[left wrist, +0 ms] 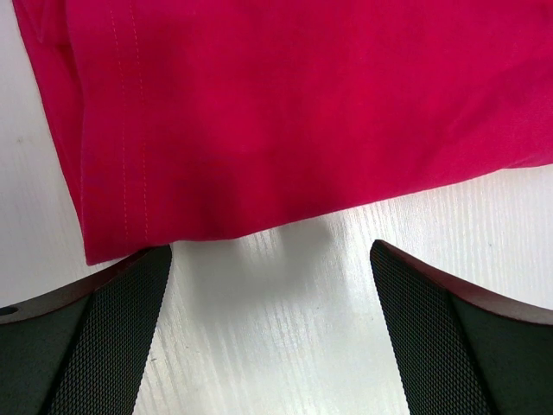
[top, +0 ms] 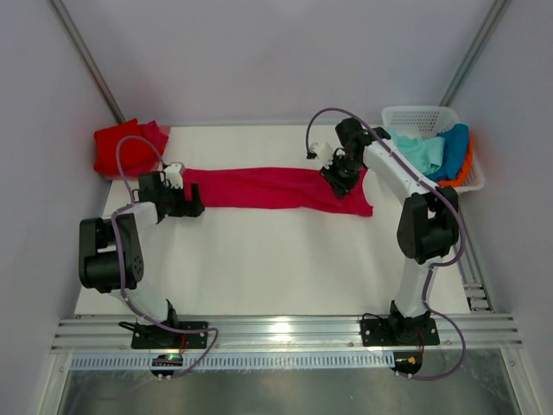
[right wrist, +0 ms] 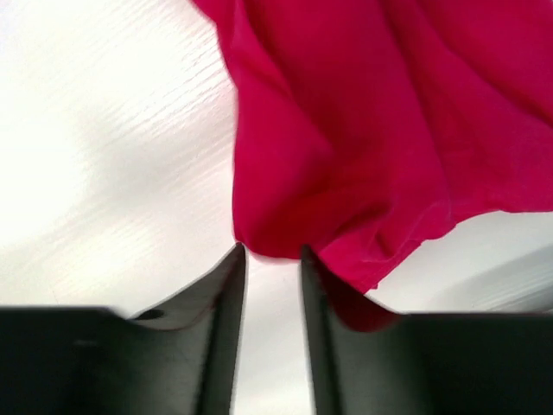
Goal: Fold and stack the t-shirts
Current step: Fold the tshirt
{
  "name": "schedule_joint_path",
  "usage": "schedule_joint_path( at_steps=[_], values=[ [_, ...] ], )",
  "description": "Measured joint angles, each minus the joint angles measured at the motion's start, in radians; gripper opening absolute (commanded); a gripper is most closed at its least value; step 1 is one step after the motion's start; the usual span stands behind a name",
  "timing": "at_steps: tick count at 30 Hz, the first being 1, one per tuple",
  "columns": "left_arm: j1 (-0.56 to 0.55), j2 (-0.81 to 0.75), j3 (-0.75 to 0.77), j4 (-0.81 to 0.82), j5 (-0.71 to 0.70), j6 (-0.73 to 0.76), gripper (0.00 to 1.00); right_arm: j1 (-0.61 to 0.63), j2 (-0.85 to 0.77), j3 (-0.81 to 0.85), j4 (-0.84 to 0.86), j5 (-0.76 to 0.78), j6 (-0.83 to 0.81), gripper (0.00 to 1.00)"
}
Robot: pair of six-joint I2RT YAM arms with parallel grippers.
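A crimson-pink t-shirt (top: 268,188) lies folded into a long strip across the table's middle. My left gripper (top: 188,204) stands wide open at the strip's left end; in the left wrist view its fingers (left wrist: 112,328) rest on bare table just short of the hemmed edge (left wrist: 302,112). My right gripper (top: 339,175) is over the strip's right end. In the right wrist view it (right wrist: 271,249) is open by a narrow gap with only table showing in it, and the cloth's bunched edge (right wrist: 363,112) touches the fingertips. A folded red t-shirt (top: 128,149) sits at the back left.
A white lattice basket (top: 406,114) at the back right holds mint-green (top: 422,152), blue (top: 454,149) and orange (top: 467,169) t-shirts. A metal rail (top: 285,333) runs along the near edge by the arm bases.
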Motion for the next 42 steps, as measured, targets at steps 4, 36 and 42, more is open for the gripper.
schedule_joint_path(
  at_steps=[4,36,42],
  values=[
    [0.000,0.006,0.009,-0.005,0.000,0.000,0.99,0.002,-0.003,-0.041,-0.022,-0.003,0.011,0.69],
    [0.000,0.024,0.035,-0.024,0.003,0.003,0.99,0.002,0.216,0.103,0.072,-0.055,-0.015,0.14],
    [0.000,0.024,0.035,-0.024,0.003,0.003,0.99,0.002,0.305,0.133,0.071,-0.047,-0.023,0.44]
  ],
)
